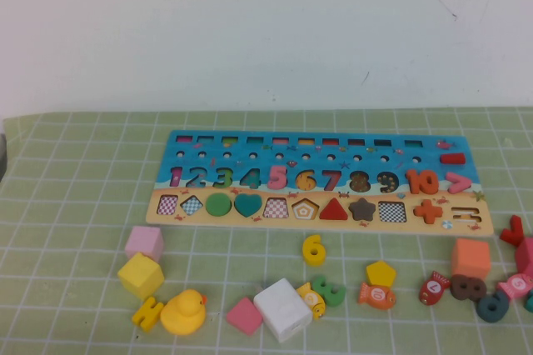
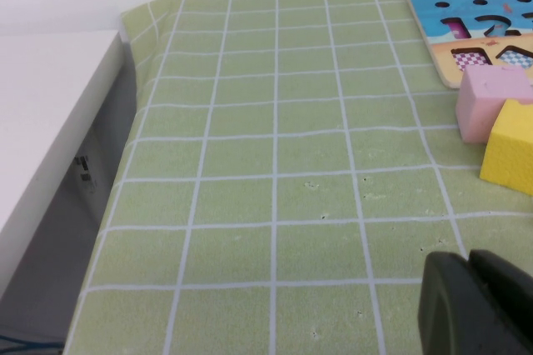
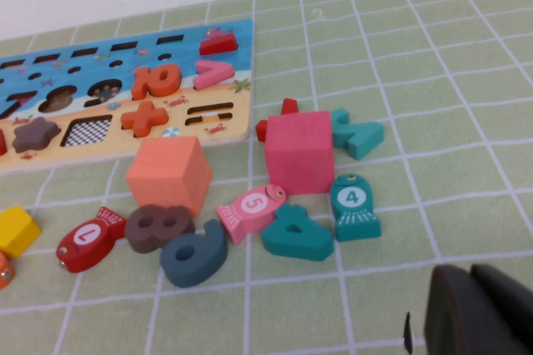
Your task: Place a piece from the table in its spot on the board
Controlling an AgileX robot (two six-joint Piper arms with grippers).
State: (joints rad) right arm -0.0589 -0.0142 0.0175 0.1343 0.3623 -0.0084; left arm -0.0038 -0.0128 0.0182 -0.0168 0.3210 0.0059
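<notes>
The left gripper (image 2: 479, 305) is seen low over the worktop (image 2: 275, 163) near its left edge, and the right gripper (image 3: 483, 313) near the right edge; neither set of fingers is spread. The yellow piece (image 1: 314, 249) lies flat among loose blocks towards the near edge, just in front of the board (image 1: 466, 184), which is set farther back, parallel to that edge.
</notes>
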